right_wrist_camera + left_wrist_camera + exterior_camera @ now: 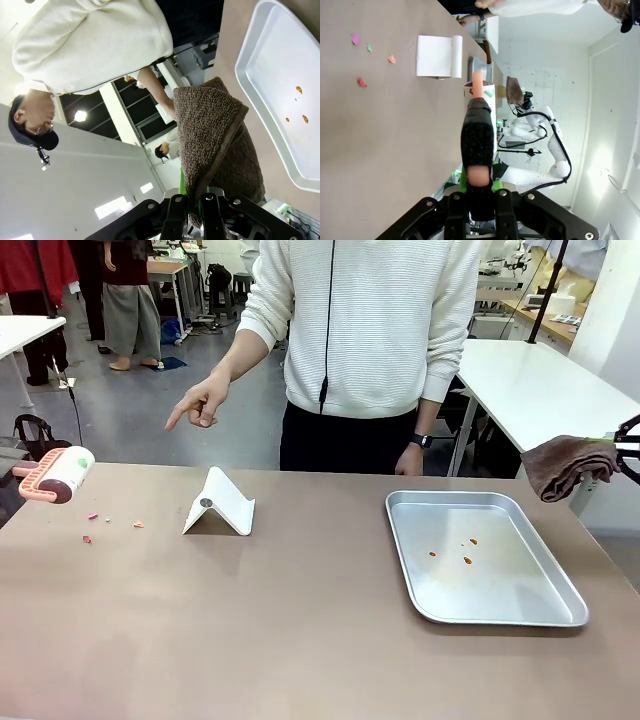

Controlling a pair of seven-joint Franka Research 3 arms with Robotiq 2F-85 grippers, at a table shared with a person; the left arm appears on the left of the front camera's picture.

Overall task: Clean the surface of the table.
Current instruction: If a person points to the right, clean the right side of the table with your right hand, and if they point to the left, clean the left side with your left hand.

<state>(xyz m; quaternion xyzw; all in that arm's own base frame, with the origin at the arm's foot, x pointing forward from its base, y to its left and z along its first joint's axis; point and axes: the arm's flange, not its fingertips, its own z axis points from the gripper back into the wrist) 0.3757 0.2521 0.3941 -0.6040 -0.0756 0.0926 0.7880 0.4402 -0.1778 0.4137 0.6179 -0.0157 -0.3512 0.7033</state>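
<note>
- Step in hand, as I judge it: the approach, before any wiping. The table [300, 640] spreads wide and tan-brown below both arms. A few coloured paper scraps [87, 538] lie on its left part, near a folded white stand [222, 506].
- Left gripper [479, 194]: fingers clamped on the pink handle of a lint roller [60, 474]. The roll sits at the table's left edge and looks lifted off the top, with the scraps near it.
- Right gripper [193, 206]: fingers closed on a brown cloth [563, 466]. The cloth hangs off the table's right side, up and away from the metal tray [520, 580]. The tray floor carries a few orange spots.
- Person's hand [203, 403]: forefinger out, aimed down toward the scrap side, touching nothing.
- Next move, likely: lower the roller until the roll meets the top, then run it across the scraps while stopping short of the stand. The cloth probably serves for a wipe after, or for the tray spots; I cannot tell which.
</note>
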